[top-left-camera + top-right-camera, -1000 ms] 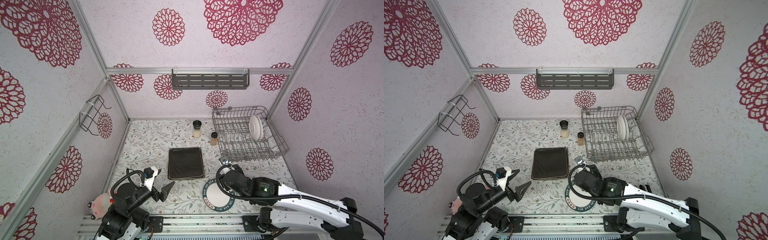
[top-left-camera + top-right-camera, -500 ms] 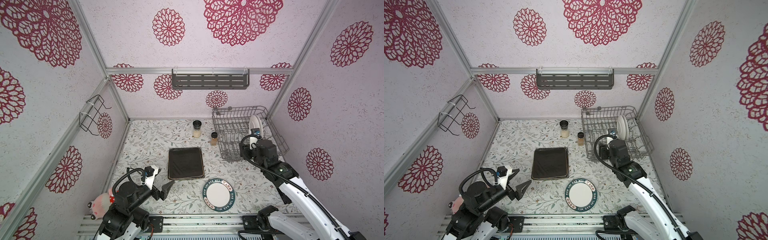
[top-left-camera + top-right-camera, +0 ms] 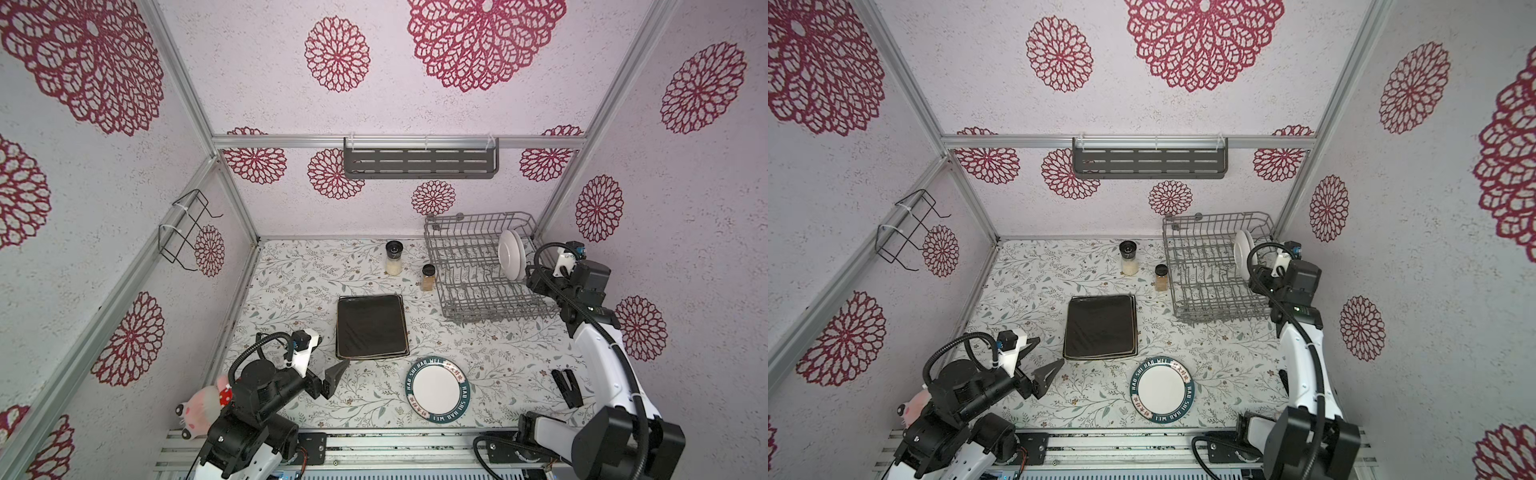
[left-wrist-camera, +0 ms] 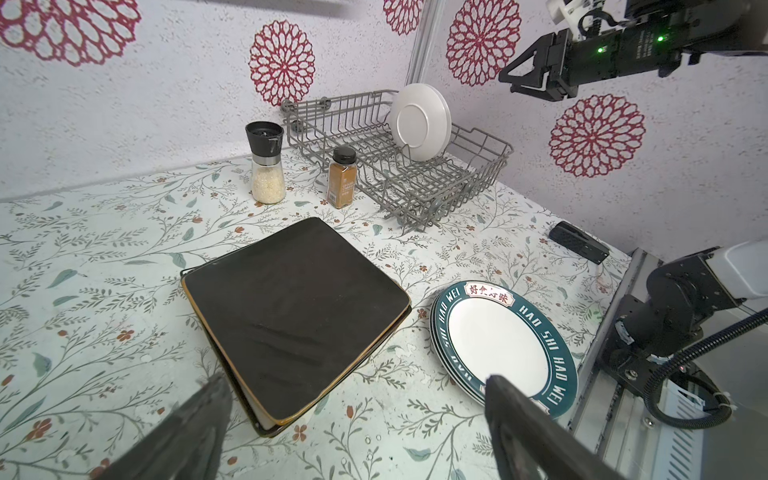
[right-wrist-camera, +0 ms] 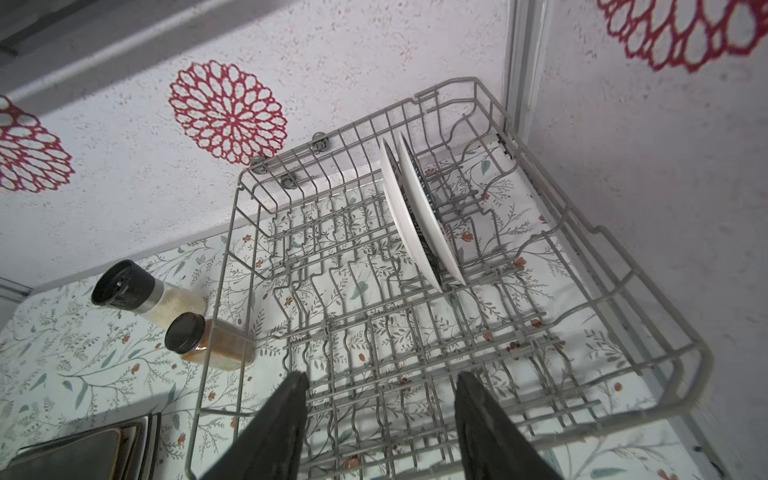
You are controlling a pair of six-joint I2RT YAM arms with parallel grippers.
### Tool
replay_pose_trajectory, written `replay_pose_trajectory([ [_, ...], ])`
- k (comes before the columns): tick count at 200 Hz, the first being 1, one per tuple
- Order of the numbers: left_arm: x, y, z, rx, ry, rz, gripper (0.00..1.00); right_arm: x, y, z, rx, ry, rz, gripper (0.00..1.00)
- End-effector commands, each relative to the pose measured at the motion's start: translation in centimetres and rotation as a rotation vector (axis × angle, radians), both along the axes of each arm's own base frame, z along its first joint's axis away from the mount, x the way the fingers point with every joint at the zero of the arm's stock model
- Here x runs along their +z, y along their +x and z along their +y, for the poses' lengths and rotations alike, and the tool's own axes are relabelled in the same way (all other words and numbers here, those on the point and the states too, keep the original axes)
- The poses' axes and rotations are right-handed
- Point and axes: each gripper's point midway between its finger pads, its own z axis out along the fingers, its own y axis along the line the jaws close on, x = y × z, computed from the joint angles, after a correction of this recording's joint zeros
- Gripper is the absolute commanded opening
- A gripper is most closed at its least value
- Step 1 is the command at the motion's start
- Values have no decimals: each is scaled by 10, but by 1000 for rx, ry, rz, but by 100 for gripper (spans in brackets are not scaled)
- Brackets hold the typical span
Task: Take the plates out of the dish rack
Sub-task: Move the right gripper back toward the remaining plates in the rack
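Two jars (image 3: 428,277) beside dish rack (image 3: 465,266); plates (image 5: 415,216) standing inside, probably slotted; left claw (image 4: 355,381), right claw (image 5: 381,376) apart.

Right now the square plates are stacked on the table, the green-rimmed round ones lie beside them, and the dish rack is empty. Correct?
No: the dish rack is not empty. Two round white plates stand on edge in it, as the right wrist view shows. The square plates are stacked on the table with the green-rimmed round ones beside them.
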Motion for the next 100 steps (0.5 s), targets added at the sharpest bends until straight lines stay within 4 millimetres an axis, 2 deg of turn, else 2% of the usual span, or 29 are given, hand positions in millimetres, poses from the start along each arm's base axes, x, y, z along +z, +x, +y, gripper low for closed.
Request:
replay_pose_trajectory([
  [1,0,-4,-9,-63,2,-12,97,6,24,4,95,47,-70,55],
  [43,-4,-6,-17,-112,7,12,97,-10,54,-16,88,70,-76,50],
  [100,-8,-5,-19,-122,18,38,97,-20,92,-27,102,73,-86,43],
])
